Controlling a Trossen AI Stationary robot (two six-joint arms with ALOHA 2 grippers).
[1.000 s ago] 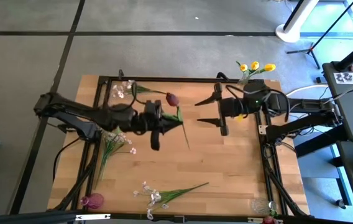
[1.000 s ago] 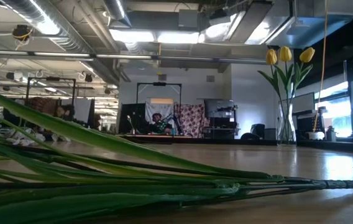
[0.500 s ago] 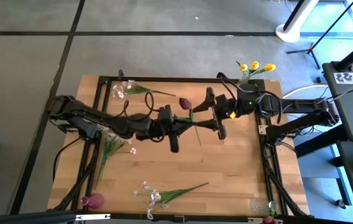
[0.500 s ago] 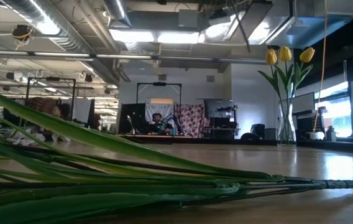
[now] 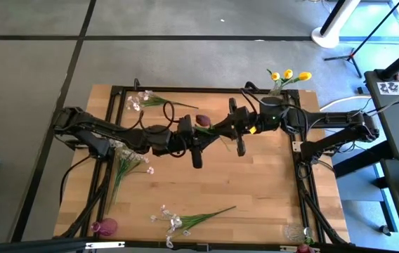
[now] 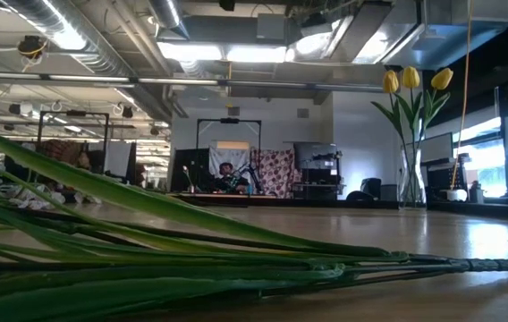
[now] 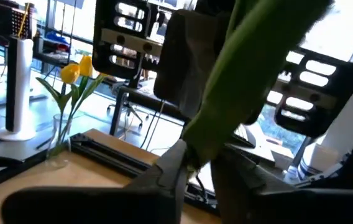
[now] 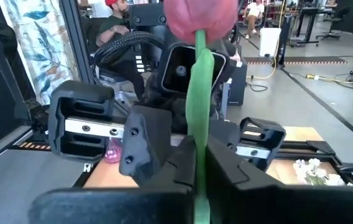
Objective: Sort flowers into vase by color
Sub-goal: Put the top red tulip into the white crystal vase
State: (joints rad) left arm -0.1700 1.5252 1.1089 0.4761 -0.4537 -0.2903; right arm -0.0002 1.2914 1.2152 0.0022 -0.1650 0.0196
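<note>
Seen from above, two dark arms meet over the middle of a wooden surface. Between them is a dark red tulip, lifted off the wood, its green stem running toward the right arm. The right gripper sits just beside the tulip's head — its fingers pinch the stem, as the right wrist view shows. The left gripper is at the stem's other side, and its fingers are opening around the green stem.

Relative to the tulip: a glass vase of yellow tulips stands well apart at the surface's far right corner. A white-pink blossom spray lies near its head on the left; another spray lies below the left arm, and a third near the front edge.
</note>
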